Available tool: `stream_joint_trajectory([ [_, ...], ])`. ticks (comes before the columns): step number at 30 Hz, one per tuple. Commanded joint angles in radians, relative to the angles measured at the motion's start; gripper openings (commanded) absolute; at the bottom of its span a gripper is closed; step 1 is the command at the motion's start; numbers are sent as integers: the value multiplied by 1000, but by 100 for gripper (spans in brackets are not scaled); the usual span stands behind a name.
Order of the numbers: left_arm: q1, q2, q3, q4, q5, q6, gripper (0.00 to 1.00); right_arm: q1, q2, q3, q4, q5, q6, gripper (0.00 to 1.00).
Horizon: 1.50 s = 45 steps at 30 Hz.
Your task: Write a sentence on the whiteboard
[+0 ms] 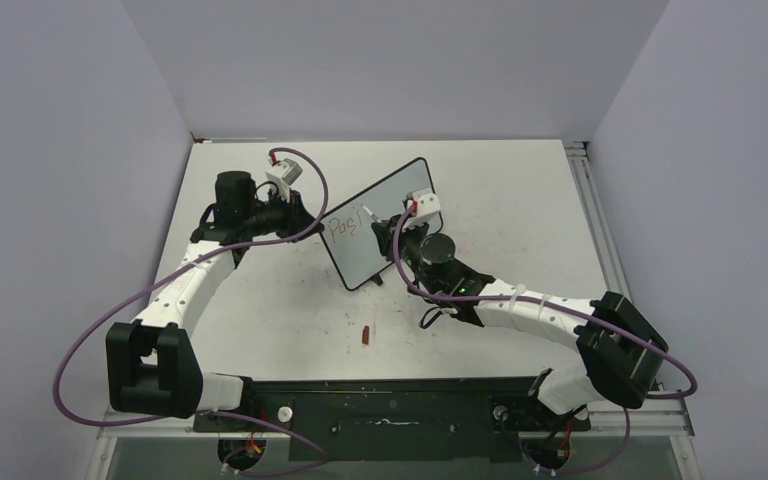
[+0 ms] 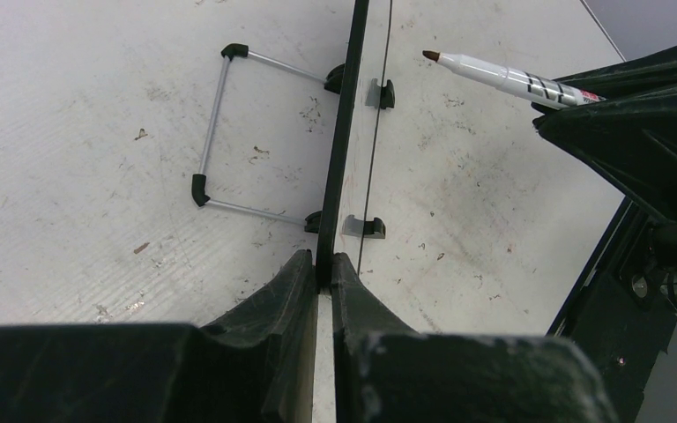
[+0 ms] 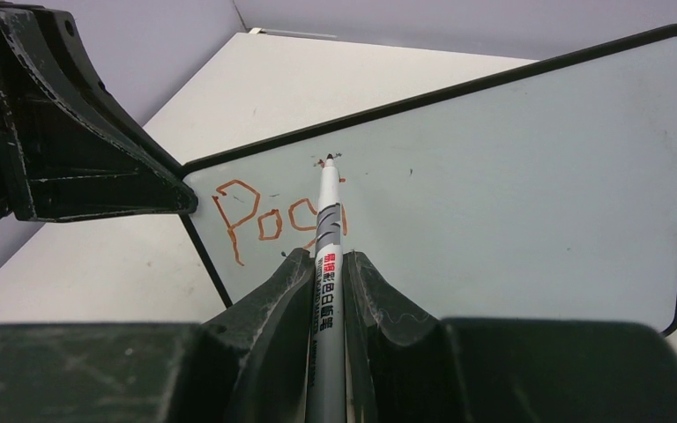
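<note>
A white counter [image 1: 520, 200] is seen from above, with two robot arms reaching in from its near edge. The whiteboard [image 1: 378, 222] stands upright near the middle of the counter, set at a slant between the two arms. Its glossy face is turned toward the right arm.

The left tool [image 1: 305, 222] is clamped on the whiteboard's left edge. In the left wrist view, the thin black frame [image 2: 344, 132] is pinched between the closed fingers of the left tool [image 2: 324, 269]. A wire stand [image 2: 220, 132] is folded out behind the board and rests on the counter.

The right tool [image 1: 395, 222] is closed around a marker [image 1: 372, 214]. In the right wrist view, the grey barrel of the marker [image 3: 326, 229] is gripped between the fingers of the right tool [image 3: 324, 264] and pointed at the whiteboard [image 3: 529, 176]. Its tip is held near the top edge of the face; whether it touches cannot be told.

The sentence [image 3: 264, 216] is only begun. A reddish "P", an "o" and a third letter partly hidden behind the marker are written at the left end of the face.

A small red object [image 1: 365, 335] lies on the counter nearer the arm bases, well apart from the board.
</note>
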<state>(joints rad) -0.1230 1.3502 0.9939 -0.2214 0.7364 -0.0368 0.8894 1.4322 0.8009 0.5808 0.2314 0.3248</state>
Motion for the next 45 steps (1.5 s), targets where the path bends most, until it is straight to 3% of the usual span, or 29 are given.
stream_joint_trajectory([
  [1,4,-30,33,21,7,21,0,-7,-25,-13,11,15,1,5],
  [45,4,-23,37,20,6,23,0,-30,101,15,52,4,5,5],
])
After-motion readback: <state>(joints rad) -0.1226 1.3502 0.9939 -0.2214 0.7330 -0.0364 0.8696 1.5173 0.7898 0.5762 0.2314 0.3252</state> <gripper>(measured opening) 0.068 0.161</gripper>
